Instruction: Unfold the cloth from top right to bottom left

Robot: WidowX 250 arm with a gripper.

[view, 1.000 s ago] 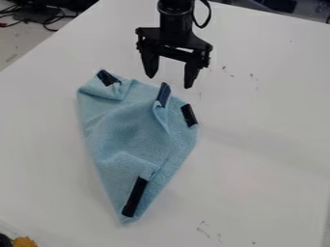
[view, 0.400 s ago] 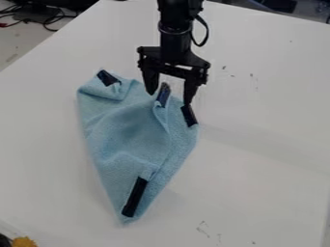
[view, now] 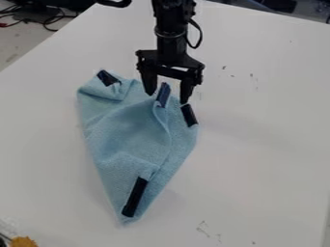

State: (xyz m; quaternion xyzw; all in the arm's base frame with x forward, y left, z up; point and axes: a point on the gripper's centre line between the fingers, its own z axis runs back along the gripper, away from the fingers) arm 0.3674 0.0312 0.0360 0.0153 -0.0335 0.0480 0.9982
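The black gripper [view: 168,95] hangs over the upper right part of the cloth, its fingers open and apart. Between the fingertips stands a raised corner of the cloth with a dark tape strip [view: 163,94]; neither finger is closed on it. The light blue cloth [view: 126,135] lies folded and rumpled left of centre, narrowing to a point at the bottom. Other dark strips mark its top left corner [view: 107,77], its right edge [view: 189,115] and its lower tip [view: 134,197].
The white table [view: 258,140] carries a few small dark marks at right and lower right. A yellow-orange object [view: 24,242] is at the bottom left corner. Cables [view: 45,17] lie beyond the table's edge at top left.
The gripper has come down and forward from above the cloth to around its raised corner, lately shifting slightly left. It has stayed open, and the cloth looks the same.
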